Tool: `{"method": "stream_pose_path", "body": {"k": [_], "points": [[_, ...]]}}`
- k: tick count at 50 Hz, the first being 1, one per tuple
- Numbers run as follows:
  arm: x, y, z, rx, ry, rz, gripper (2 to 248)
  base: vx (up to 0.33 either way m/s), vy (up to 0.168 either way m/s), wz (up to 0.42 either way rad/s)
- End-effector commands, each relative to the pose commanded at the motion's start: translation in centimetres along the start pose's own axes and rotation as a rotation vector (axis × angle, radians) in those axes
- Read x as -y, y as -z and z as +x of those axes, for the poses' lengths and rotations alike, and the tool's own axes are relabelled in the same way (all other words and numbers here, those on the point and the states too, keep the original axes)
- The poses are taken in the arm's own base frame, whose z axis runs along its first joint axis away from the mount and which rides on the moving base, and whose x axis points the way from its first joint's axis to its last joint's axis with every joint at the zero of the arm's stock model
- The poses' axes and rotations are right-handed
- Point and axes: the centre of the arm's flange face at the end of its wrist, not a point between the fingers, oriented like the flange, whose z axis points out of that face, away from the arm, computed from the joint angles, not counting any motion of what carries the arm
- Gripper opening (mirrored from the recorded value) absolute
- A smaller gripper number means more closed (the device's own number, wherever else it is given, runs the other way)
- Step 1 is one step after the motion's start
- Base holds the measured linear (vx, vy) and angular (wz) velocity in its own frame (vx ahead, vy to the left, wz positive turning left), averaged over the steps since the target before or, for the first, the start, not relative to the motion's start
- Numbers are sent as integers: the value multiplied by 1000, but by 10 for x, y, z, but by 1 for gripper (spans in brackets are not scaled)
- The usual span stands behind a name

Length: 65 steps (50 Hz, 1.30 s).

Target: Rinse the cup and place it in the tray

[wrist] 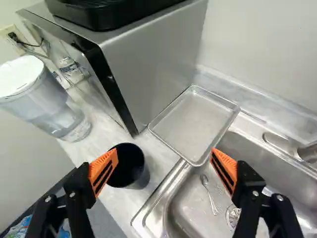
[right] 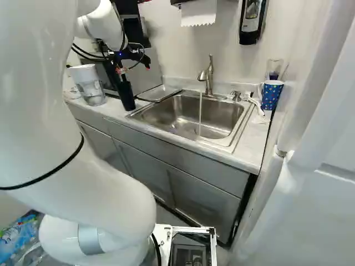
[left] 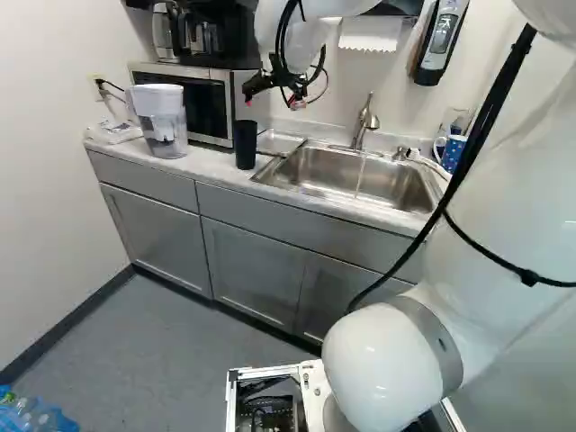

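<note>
You face a small kitchen corner: white wall, grey floor point(left: 162, 360), and grey cabinets point(left: 255, 270) under a pale counter point(right: 252, 145). Set into the counter is a steel sink point(right: 161, 113); left of it stands a microwave point(left: 207, 99). If you set the cup on the near corner of the shallow metal tray point(wrist: 193, 119), it may rock, since that corner seems to lap the sink's rim. The water pitcher point(left: 162, 121) stands left of the cup; a wide or low swing left could knock it.

The faucet point(right: 208, 75) is running, its thin stream point(right: 200, 113) falling into the sink; carry the cup in too high and you could hit the spout, and a cup that fills grows heavy and may slip. The tall black cup point(wrist: 138, 171) is upright on the counter, just left of the sink. Your tool point(wrist: 164, 153) is spread wide and holds nothing. The cup appears nearer the pad point(wrist: 104, 171) on the pitcher's side, so closing off-centre could shove or topple it.
</note>
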Motion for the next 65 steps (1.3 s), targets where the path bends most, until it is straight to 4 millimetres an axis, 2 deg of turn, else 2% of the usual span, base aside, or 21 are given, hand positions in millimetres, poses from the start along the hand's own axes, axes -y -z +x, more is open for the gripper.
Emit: {"method": "stream_pose_path", "body": {"k": [16, 30, 38, 65], "points": [[25, -4, 2, 1, 29, 40, 247, 0, 0, 0], [42, 7, -6, -8, 50, 69, 247, 0, 0, 0], [44, 7, -11, -8, 53, 73, 247, 0, 0, 0], [46, -13, -29, -6, 55, 75, 247, 0, 0, 0]]}}
